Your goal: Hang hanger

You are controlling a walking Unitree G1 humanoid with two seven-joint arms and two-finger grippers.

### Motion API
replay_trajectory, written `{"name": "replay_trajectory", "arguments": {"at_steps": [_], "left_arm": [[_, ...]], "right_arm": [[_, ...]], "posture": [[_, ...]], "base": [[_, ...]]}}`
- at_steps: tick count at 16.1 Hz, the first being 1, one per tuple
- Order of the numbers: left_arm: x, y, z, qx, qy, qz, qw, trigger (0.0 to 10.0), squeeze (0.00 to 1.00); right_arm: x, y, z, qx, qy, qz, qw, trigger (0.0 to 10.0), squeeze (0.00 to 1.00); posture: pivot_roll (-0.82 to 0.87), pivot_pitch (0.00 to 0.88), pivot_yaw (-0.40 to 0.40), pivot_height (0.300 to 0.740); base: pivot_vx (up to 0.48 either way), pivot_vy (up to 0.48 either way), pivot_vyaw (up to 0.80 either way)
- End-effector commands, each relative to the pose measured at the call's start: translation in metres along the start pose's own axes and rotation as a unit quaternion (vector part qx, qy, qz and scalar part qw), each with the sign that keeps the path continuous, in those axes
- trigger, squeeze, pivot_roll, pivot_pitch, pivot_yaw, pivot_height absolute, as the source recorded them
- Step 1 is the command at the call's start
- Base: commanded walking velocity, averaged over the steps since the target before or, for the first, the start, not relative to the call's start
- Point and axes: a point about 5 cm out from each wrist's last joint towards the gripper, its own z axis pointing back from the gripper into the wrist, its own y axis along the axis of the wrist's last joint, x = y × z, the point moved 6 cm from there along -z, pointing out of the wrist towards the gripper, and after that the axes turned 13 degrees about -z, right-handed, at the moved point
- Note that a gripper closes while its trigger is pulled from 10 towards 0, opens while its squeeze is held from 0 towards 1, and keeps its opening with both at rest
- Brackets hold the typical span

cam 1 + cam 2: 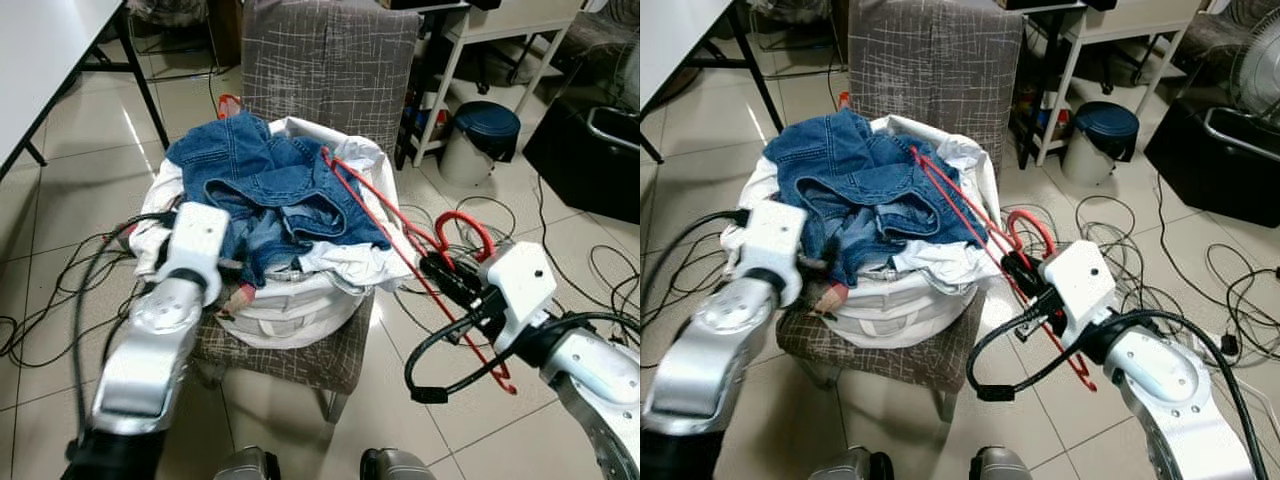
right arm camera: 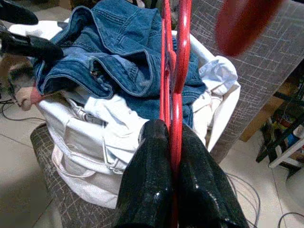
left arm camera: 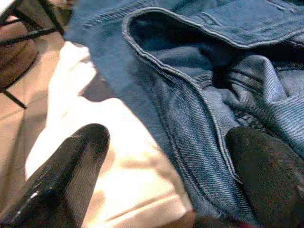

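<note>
Blue denim jeans (image 1: 262, 190) are heaped in a white laundry bag (image 1: 290, 310) that is set on a grey patterned chair (image 1: 328, 60). At the bag's left side the left gripper (image 3: 166, 175) is held low against the cloth, its jaws spread, one finger over white fabric (image 3: 118, 161) and the other over denim. A red hanger (image 1: 400, 240) is held in the air over the bag's right rim and is pinched between the pressed-together jaws of the right gripper (image 2: 172, 156), beside the chair. Cables (image 1: 600, 270) are strewn on the tiled floor (image 1: 90, 150) further right.
</note>
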Motion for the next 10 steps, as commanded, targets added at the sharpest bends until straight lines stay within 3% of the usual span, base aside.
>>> {"name": "replay_trajectory", "arguments": {"at_steps": [1,3,10], "left_arm": [[-0.009,0.002,0.005,0.001,0.013,0.004,1.0,10.0,0.0],[-0.007,-0.005,0.006,-0.01,0.008,0.005,1.0,10.0,0.0],[0.017,0.006,-0.002,0.006,-0.032,0.021,0.999,10.0,0.0]], "right_arm": [[-0.003,0.006,0.003,0.008,0.006,0.007,1.0,10.0,0.0],[-0.004,0.005,0.002,0.008,0.008,0.007,1.0,10.0,0.0],[-0.007,0.006,-0.001,0.01,0.014,0.009,1.0,10.0,0.0]], "posture": [[-0.11,0.089,0.021,0.74],[-0.1,0.085,0.02,0.74],[-0.11,0.072,0.029,0.74]], "base": [[0.0,0.0,0.0],[0.0,0.0,0.0],[0.0,0.0,0.0]]}}
